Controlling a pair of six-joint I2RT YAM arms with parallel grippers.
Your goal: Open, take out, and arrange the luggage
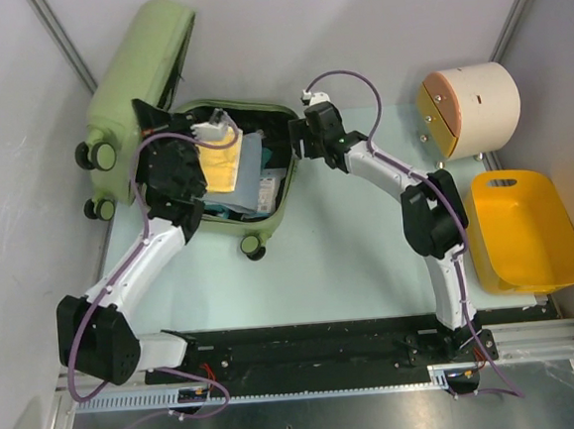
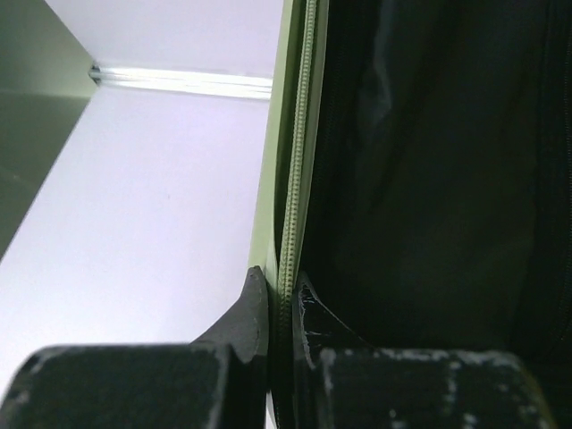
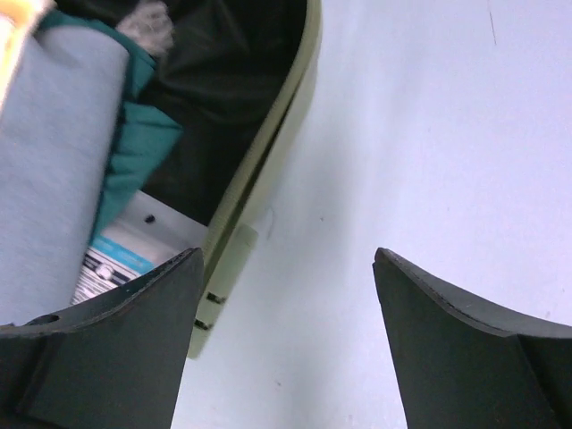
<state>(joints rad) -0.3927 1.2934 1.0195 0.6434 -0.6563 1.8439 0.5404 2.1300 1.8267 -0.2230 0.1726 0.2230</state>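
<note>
The pale sage-green luggage lies open at the back left, its lid tilted up toward the left wall. The base holds a yellow item, a grey-blue folded cloth and teal fabric. My left gripper is shut on the lid's zipper rim, one finger on each side, with black lining to the right. My right gripper is open and empty just outside the base's right rim. The grey-blue cloth shows inside in the right wrist view.
A cream cylindrical drum lies at the back right. A yellow plastic basket stands in front of it by the right edge. Grey walls close in on the left and back. The suitcase wheels stick out toward me.
</note>
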